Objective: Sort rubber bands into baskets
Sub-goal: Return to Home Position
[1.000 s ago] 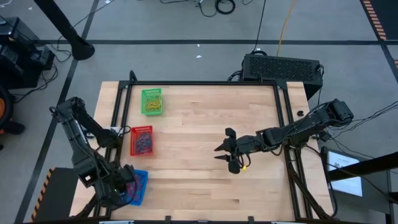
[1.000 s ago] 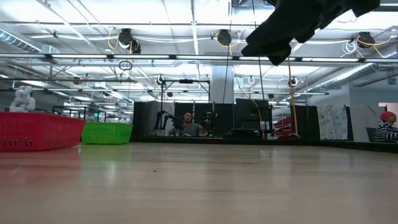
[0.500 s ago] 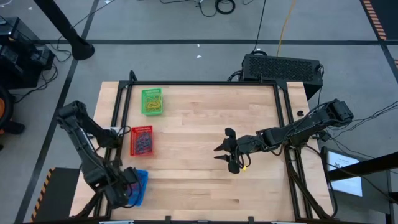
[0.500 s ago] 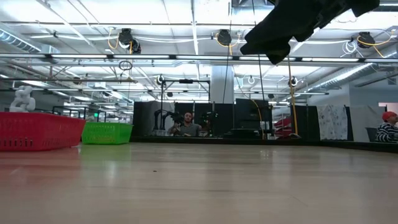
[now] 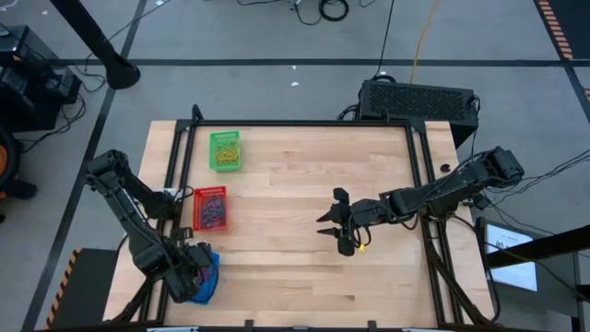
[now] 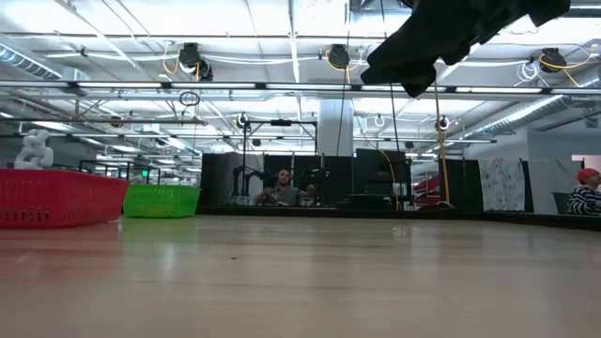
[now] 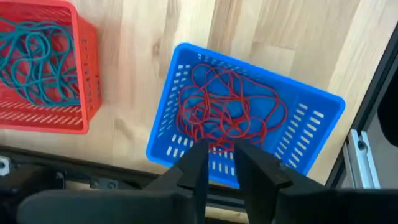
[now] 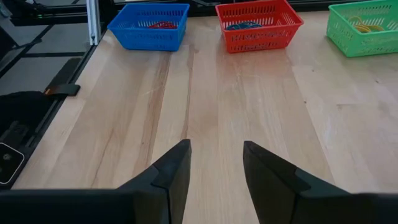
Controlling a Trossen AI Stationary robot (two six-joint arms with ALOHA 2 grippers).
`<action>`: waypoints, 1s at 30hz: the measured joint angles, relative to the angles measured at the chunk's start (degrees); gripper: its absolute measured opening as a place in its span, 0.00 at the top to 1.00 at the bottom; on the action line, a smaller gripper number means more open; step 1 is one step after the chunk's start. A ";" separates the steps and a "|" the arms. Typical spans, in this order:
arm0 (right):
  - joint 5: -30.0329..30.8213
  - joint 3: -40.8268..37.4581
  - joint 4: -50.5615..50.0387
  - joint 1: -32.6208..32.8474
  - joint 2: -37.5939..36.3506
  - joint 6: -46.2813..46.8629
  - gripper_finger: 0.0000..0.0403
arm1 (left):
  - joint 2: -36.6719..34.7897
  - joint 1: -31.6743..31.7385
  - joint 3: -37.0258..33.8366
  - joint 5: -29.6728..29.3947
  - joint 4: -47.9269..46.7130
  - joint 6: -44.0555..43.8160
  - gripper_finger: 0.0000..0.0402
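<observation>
Three baskets stand along the table's left side. The green basket (image 5: 225, 150) holds yellow bands, the red basket (image 5: 210, 208) holds blue-green bands (image 7: 34, 59), and the blue basket (image 5: 210, 277) holds red bands (image 7: 227, 109). My left gripper (image 7: 221, 163) hangs over the blue basket's near wall, fingers a narrow gap apart, holding nothing that I can see. My right gripper (image 5: 324, 224) is open and empty above the table's right half, pointing at the baskets (image 8: 216, 163).
A large black box (image 5: 419, 100) stands beyond the far edge. Black frame rails (image 5: 175, 184) run along the table's sides. Bare wood (image 5: 295, 175) lies between the baskets and my right gripper. A small yellow spot (image 5: 361, 246) shows beside my right wrist. People sit in the room behind (image 6: 282, 188).
My left arm has swung a little toward the red basket. The baskets have not moved.
</observation>
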 joint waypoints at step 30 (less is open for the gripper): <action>2.67 0.04 2.16 -5.96 -7.38 -7.20 0.65 | -20.17 35.14 -18.75 -18.75 42.96 61.39 0.78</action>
